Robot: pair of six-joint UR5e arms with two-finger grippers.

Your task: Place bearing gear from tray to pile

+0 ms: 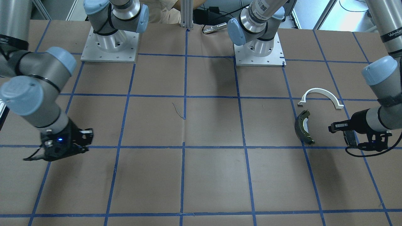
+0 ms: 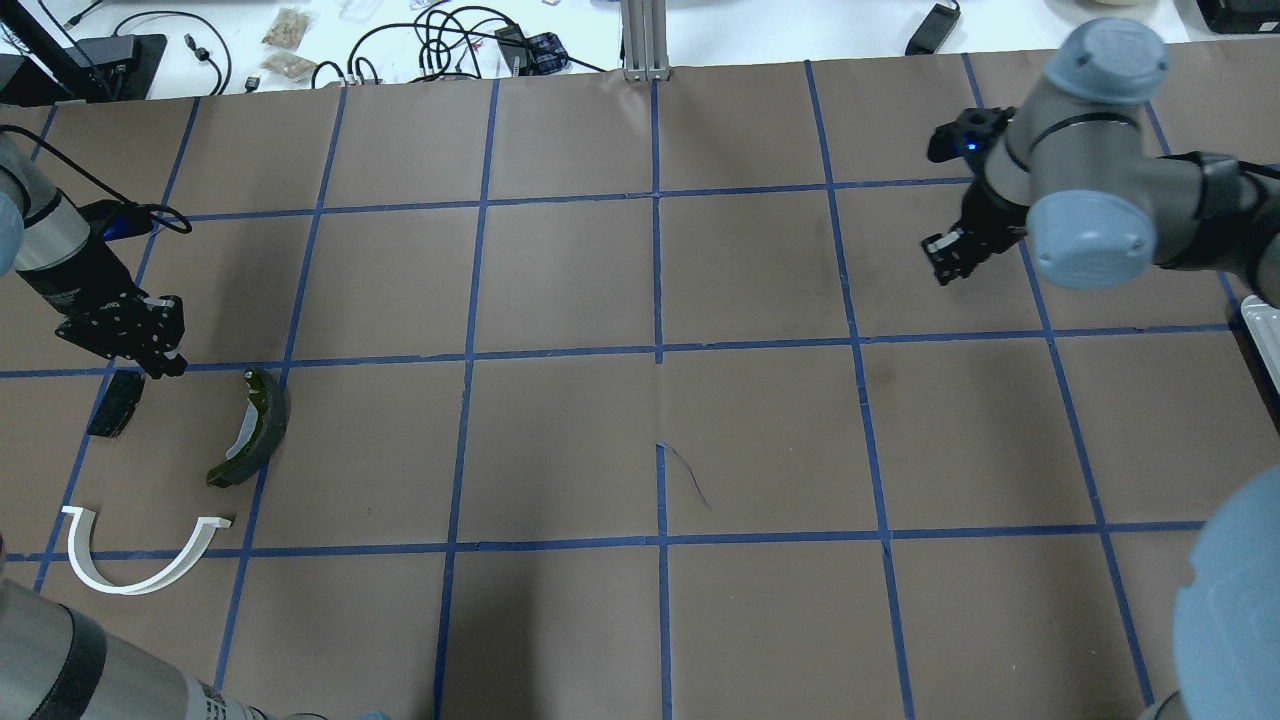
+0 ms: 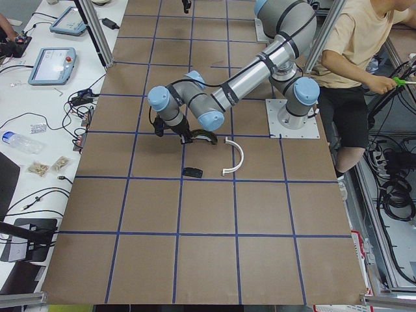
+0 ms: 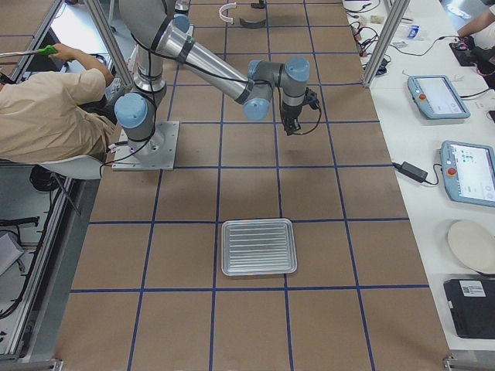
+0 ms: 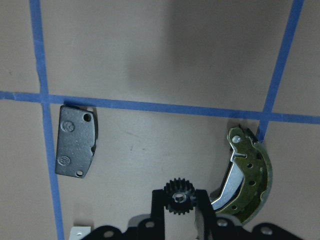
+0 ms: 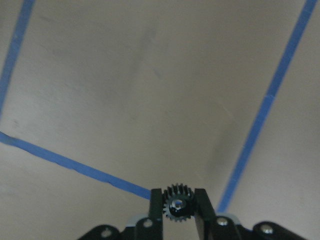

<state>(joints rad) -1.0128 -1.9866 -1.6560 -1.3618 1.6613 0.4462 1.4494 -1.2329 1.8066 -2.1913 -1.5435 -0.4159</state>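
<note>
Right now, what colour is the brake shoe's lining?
Olive green lining, clearest in the left wrist view.

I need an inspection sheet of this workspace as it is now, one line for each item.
surface: brown paper-covered table with blue tape grid.
job's things: ridged silvery metal tray, far from the parts; white curved arch, olive-lined brake shoe, dark grey pad lie apart.
clutter: silvery cylinder by the arm bases.
grippers: left gripper shut on black toothed gear; right gripper shut on second black gear.
cables: black tangle on white bench.
surroundings: seated person in beige shirt.
</note>
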